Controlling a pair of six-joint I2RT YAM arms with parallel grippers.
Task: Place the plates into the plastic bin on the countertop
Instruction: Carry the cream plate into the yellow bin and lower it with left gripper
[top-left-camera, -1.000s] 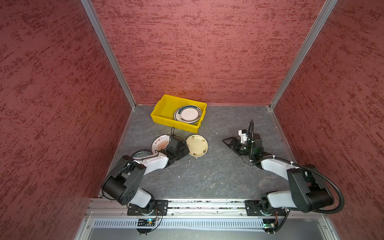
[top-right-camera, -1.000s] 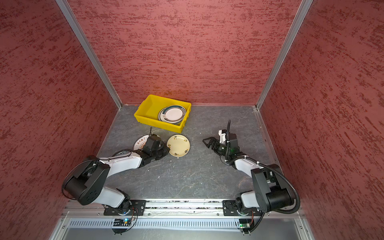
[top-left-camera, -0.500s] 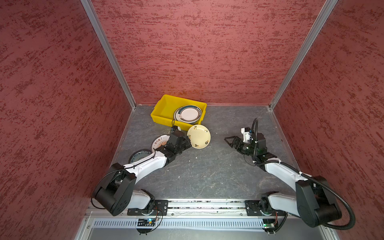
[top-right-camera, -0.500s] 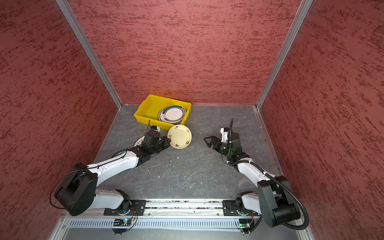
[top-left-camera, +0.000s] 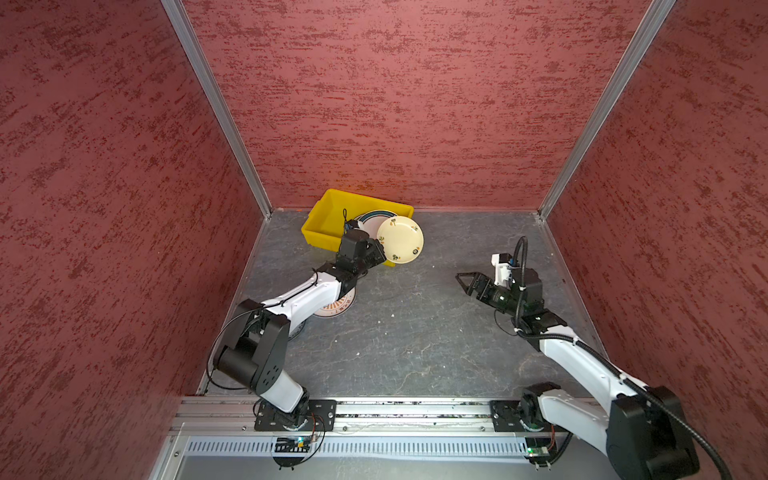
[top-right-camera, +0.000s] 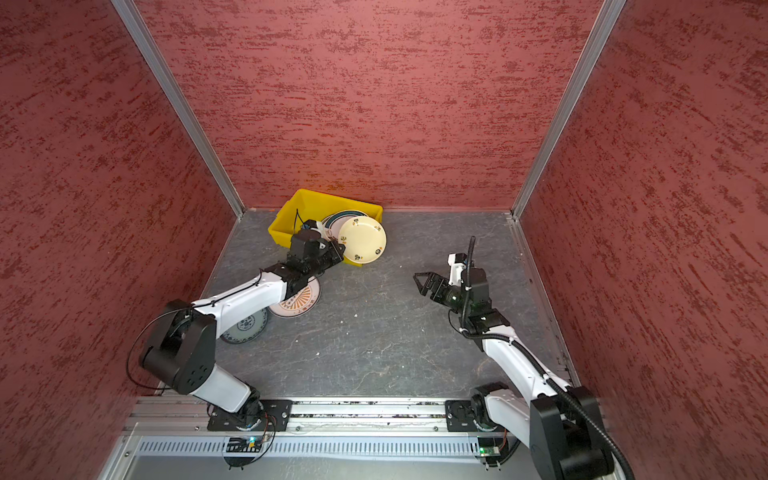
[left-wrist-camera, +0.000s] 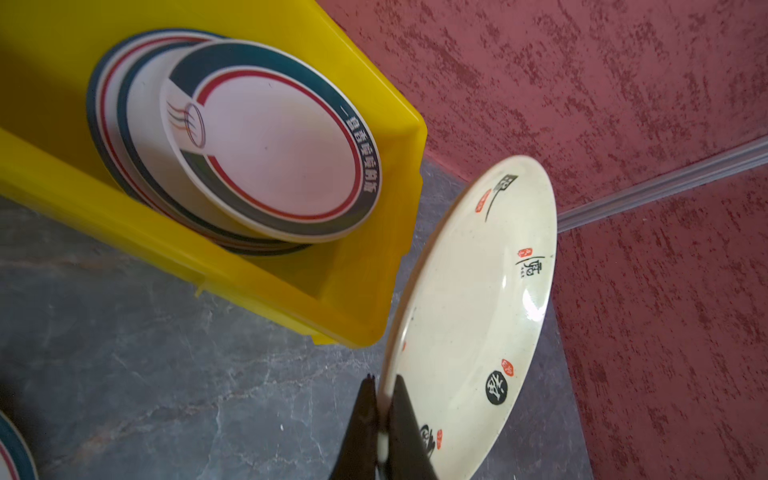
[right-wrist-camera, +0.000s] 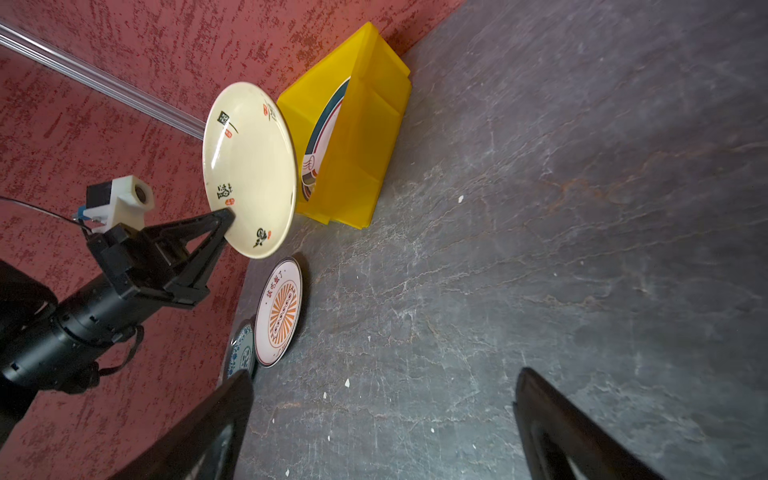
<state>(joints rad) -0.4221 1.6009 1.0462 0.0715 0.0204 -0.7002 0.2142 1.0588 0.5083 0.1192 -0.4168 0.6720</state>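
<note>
The left tool (left-wrist-camera: 384, 379) grips the rim of a cream round plate with black characters (left-wrist-camera: 469, 316), tilted on edge just beside the end corner of the bright yellow plastic bin (left-wrist-camera: 249, 270). From the plate, the bin's opening lies toward the surface's back-left corner. The right tool (top-left-camera: 463, 283) hangs open, well apart.

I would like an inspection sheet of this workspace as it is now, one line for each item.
Surface: dark grey countertop, a few pale crumbs.
Job's things: yellow bin at the back wall holds stacked green-rimmed plates; cream plate held tilted at the bin's corner, not inside; orange-patterned plate and blue-patterned plate lie flat by the left arm.
Clutter: nothing seen.
Grippers: left gripper shut on the cream plate's rim; right gripper open, empty.
Cables: black hose along the right arm.
Surroundings: red textured walls, aluminium rail in front.
</note>
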